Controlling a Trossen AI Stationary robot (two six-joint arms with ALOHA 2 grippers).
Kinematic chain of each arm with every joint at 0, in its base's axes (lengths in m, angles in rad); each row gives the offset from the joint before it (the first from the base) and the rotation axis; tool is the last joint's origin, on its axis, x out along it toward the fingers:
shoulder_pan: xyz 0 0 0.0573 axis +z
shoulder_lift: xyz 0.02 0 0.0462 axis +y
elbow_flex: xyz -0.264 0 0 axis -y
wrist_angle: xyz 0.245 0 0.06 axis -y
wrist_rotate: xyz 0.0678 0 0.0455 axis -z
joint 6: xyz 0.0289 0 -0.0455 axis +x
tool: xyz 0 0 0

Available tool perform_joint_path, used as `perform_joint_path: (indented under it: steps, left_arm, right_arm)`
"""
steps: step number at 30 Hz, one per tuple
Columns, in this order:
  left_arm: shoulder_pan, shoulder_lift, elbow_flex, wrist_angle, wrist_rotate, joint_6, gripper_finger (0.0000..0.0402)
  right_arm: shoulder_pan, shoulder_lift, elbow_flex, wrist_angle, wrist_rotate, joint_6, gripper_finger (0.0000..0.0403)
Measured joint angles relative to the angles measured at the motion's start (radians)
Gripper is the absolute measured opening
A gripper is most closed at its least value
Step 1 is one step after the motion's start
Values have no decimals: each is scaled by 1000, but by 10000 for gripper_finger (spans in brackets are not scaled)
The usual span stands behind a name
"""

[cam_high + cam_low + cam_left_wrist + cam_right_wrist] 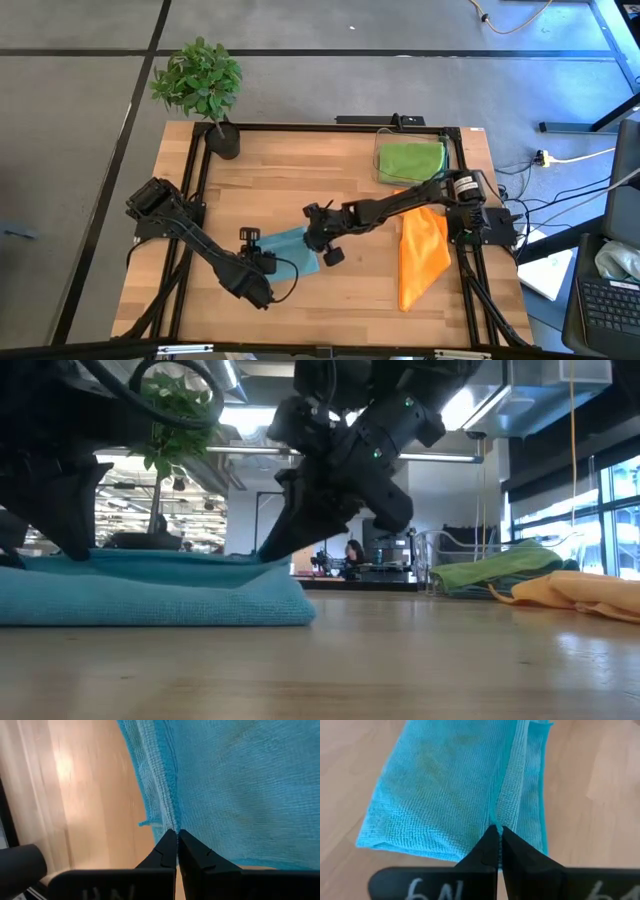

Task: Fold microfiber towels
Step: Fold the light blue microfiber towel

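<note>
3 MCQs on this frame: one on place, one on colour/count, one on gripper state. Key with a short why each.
1. Where does the green towel lie?
A. in the clear bin at the table's far right corner
B. under the plant
C. in the left gripper

2. What colour is the towel spread alone on the table's right side?
A. teal
B. orange
C. white

3. How do both grippers stand on the teal towel?
A. both wide open above it
B. both pinched shut on its edges
C. only the left touches it

Key: 1 A, the green cloth fills the bin. 2 B, the orange towel lies there. 3 B, the wrist views show the left gripper and the right gripper closed on the cloth's folded edges.
</note>
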Motion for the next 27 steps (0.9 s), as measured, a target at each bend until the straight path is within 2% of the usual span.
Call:
perform_joint_path:
  steps: [7,13,19,22,27]
  left_arm:
    - [0,0,-14,-1,1,-1,0]
    - [2,0,-34,10,-6,-2,0]
    - [2,0,-38,27,-19,-1,2]
    - [2,0,-39,29,-35,-1,18]
    - [2,0,-39,19,-65,-3,64]
  right_arm:
    - [-1,27,0,41,2,-8,10]
    - [-9,27,0,59,89,-8,10]
    - [-26,27,0,56,94,-1,14]
    - [-33,27,0,54,82,1,33]
    - [-33,27,0,62,82,39,91]
